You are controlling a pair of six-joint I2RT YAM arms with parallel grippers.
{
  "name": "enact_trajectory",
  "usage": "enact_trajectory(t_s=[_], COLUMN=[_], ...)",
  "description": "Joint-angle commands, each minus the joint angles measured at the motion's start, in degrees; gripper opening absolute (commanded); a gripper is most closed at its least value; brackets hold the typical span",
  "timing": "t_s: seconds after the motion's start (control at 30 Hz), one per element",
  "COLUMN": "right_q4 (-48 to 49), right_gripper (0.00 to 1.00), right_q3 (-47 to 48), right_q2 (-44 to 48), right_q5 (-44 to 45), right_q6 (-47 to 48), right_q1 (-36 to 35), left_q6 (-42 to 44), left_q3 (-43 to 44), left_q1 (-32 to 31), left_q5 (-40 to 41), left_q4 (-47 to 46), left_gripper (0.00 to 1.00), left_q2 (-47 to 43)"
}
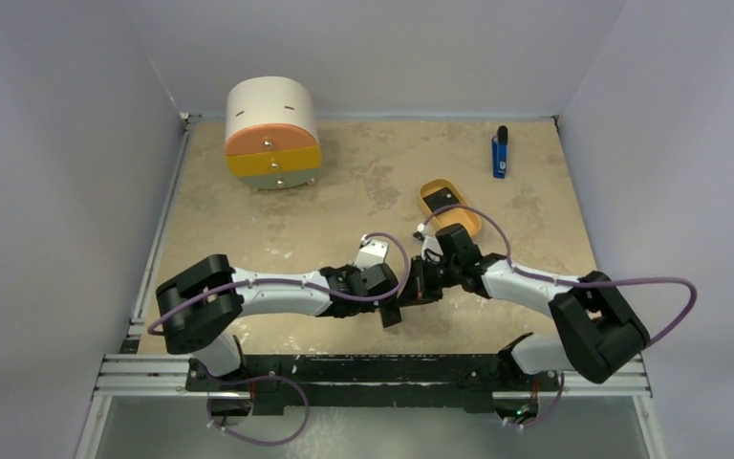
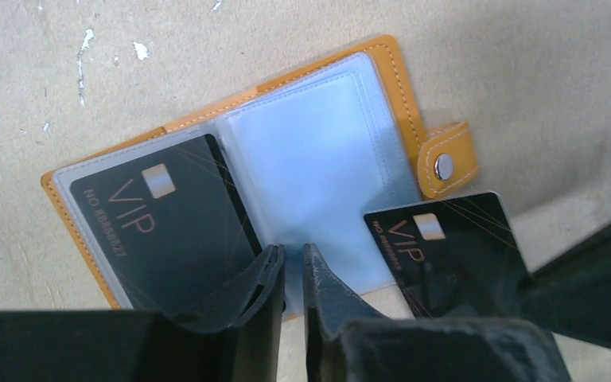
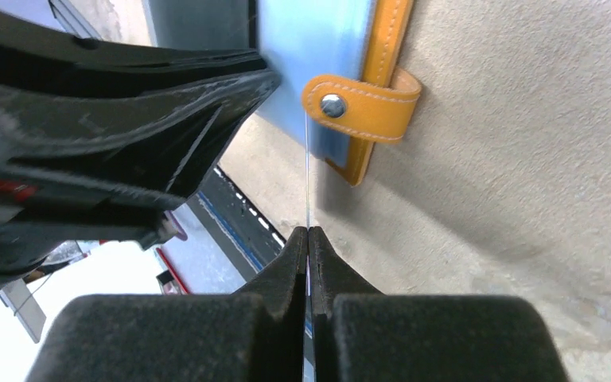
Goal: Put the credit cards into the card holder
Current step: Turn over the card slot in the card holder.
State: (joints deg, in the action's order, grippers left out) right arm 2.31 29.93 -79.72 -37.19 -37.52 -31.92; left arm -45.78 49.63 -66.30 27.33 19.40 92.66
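Observation:
The card holder (image 2: 402,79) lies open on the table, its orange cover down and its grey-blue pockets up. One black credit card (image 2: 167,231) marked VIP sits in its left pocket. My left gripper (image 2: 293,253) is almost shut, with a narrow empty gap, at the holder's near edge by the centre fold. My right gripper (image 3: 308,232) is shut on a second black card (image 2: 453,247), held on edge just off the holder's right pocket, below the snap tab (image 3: 358,103). In the top view both grippers (image 1: 406,295) meet and hide the holder.
A tan oval tray (image 1: 449,206) lies behind the right arm. A round drawer cabinet (image 1: 272,134) stands at the back left. A blue-and-black stick (image 1: 500,153) lies at the back right. The table's front edge is just in front of my grippers.

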Motion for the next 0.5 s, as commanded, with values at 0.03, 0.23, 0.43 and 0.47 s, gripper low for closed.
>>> enact_trajectory(t_s=[0.03,0.23,0.43,0.47], right_q4=[-5.2,-5.7,-4.7,-4.8], right_gripper=[0.0,0.0,0.0,0.0], right_q3=[1.3,0.6,0.2,0.2], right_q2=[5.8,5.6,4.7,4.8], right_q5=[1.7,2.0,2.7,2.7], right_q6=[0.9,0.9,0.4,0.3], right_q1=[-0.3,-0.3,-0.3,-0.3], left_q6=[-2.0,-2.2,-2.5,-2.5], left_q3=[0.8,-0.1,-0.8,-0.9], left_q1=[-0.1,-0.1,-0.1,-0.1], left_q5=[4.2,4.1,3.9,3.9], left_q4=[1.5,0.8,0.4,0.4], left_gripper=[0.1,0.07,0.05,0.05], left_q2=[1.4,1.1,0.9,0.8])
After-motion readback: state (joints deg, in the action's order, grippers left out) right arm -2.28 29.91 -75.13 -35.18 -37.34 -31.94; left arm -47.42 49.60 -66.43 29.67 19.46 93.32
